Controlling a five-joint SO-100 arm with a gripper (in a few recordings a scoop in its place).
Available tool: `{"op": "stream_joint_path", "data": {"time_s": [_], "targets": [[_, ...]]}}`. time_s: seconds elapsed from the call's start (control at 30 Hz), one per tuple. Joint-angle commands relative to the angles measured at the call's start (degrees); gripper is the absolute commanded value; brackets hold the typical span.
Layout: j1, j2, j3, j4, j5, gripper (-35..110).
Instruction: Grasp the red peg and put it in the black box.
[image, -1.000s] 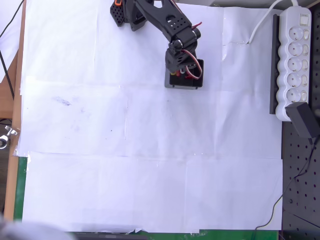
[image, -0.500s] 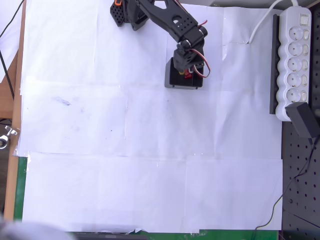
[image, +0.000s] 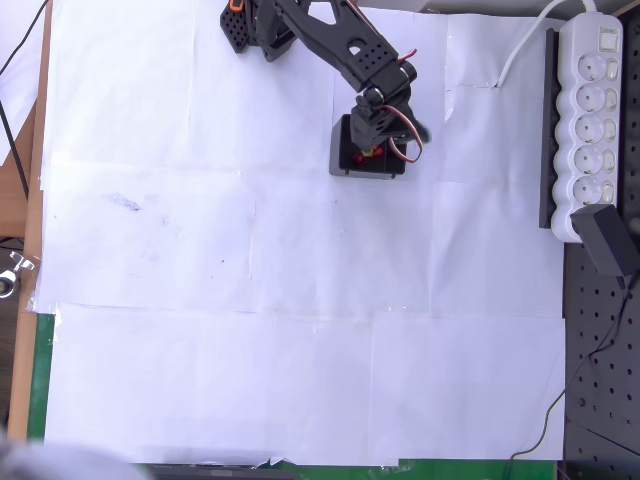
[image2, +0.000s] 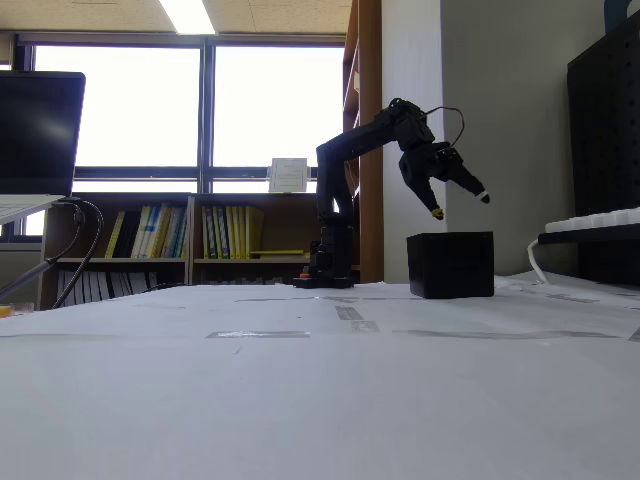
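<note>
Red peg: a tiny bright red short peg (image: 358, 158) lies inside the box in the overhead view; a second red spot sits just beside it, partly under the arm, so two seem to be there.
Black box: one small square matte black box (image2: 451, 265) with thick walls, standing on the table below the jaws.
Table: one table covered in taped white paper sheets (image: 300, 300).
Jaws: one black two-finger gripper (image2: 460, 203) hangs above the box, its jaws spread apart and holding nothing.
Power strip: one long white power strip (image: 590, 120) at the right edge in the overhead view.
Room: bookshelves (image2: 200, 240) under bright windows (image2: 200, 100) behind the arm.
</note>
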Motion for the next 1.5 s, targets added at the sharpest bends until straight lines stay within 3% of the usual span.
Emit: {"op": "stream_joint_path", "data": {"time_s": [0.0,0.13,0.2,0.27,0.37,0.53,0.93,1.1,1.3,1.47], "targets": [[-0.35,-1.14,1.67,0.35,0.18,64],[2.29,-2.02,2.37,-2.90,2.29,64],[5.36,-4.04,2.11,-5.80,1.23,46],[9.23,-7.03,0.79,-9.32,1.93,20],[15.91,-12.22,-2.29,-16.52,-1.23,0],[26.89,-24.70,-20.30,-41.31,-2.37,0],[37.97,-53.00,-71.81,-56.69,-20.30,0],[38.23,-69.43,-87.98,-52.65,-26.02,0],[38.94,-86.22,-98.44,-37.88,-30.23,0],[38.32,-93.25,-98.44,-23.29,-28.21,0]]}}
